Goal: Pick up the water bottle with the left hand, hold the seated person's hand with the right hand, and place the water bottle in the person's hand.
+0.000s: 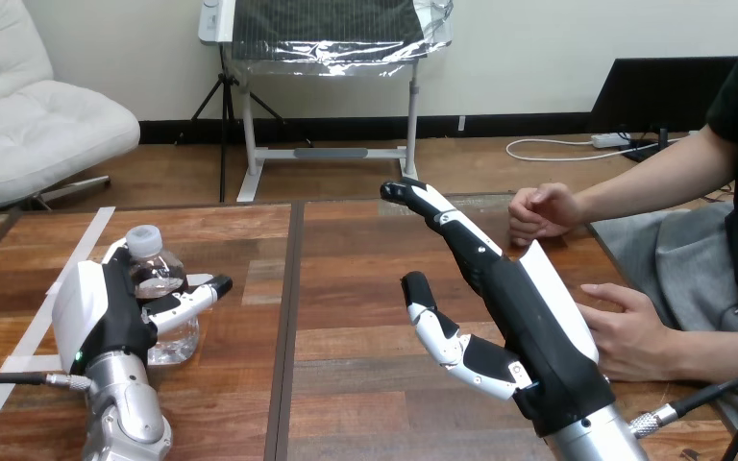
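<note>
A clear water bottle (159,283) with a white cap stands upright on the left part of the wooden table (346,279). My left hand (106,307) is closing round it, thumb and fingers not yet curled against its sides. My right hand (500,288) hovers over the table's right half, open, fingers straight and pointing away from me. The person sits at the right. The person's farther hand (541,211) is loosely curled above the table, just to the right of my right fingertips and apart from them. The person's nearer hand (629,331) rests at the table's right edge, beside my right hand.
A dark seam (288,317) runs down the table between its two boards. Strips of pale tape (53,288) lie on the table's left side, near the bottle.
</note>
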### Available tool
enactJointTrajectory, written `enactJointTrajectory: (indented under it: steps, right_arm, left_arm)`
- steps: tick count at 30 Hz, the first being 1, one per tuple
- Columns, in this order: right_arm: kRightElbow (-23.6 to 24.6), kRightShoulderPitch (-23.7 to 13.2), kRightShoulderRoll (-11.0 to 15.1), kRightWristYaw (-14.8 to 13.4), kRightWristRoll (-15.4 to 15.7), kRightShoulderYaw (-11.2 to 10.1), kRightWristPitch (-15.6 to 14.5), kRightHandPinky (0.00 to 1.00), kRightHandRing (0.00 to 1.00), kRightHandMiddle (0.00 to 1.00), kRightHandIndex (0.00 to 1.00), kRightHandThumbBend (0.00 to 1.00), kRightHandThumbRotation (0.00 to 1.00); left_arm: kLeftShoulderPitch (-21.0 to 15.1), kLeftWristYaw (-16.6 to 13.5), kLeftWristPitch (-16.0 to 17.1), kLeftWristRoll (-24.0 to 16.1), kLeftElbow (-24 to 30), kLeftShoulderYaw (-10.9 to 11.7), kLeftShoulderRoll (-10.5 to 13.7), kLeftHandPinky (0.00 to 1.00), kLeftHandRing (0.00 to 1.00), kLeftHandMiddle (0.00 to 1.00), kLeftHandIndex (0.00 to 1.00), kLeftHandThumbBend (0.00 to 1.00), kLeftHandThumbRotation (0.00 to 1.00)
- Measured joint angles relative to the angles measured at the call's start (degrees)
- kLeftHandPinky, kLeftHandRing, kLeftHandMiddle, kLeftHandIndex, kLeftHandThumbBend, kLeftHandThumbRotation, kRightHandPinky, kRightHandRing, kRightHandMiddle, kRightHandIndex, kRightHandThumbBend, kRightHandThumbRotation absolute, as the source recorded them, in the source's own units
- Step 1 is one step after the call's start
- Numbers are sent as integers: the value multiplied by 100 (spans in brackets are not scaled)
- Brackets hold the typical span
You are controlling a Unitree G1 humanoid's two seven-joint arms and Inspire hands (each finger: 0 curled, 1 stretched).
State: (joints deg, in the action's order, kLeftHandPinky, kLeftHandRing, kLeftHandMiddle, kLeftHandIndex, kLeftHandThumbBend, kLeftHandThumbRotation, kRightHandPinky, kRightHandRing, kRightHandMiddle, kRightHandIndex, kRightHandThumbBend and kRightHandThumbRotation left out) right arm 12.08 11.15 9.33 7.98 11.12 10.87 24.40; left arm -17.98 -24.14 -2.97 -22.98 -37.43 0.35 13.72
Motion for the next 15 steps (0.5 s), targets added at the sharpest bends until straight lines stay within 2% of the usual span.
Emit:
enactJointTrajectory:
  steps: [11,15]
  right_arm:
    - [0,1,17,1,1,-15,0,99,96,95,87,1,0]
    - [1,1,20,2,0,-24,0,99,96,95,87,1,0]
  left_arm:
    - [-13,-201,518,2,-353,-25,53,60,66,68,68,80,5]
    - [-14,-331,712,3,-510,-26,62,56,61,64,65,78,2]
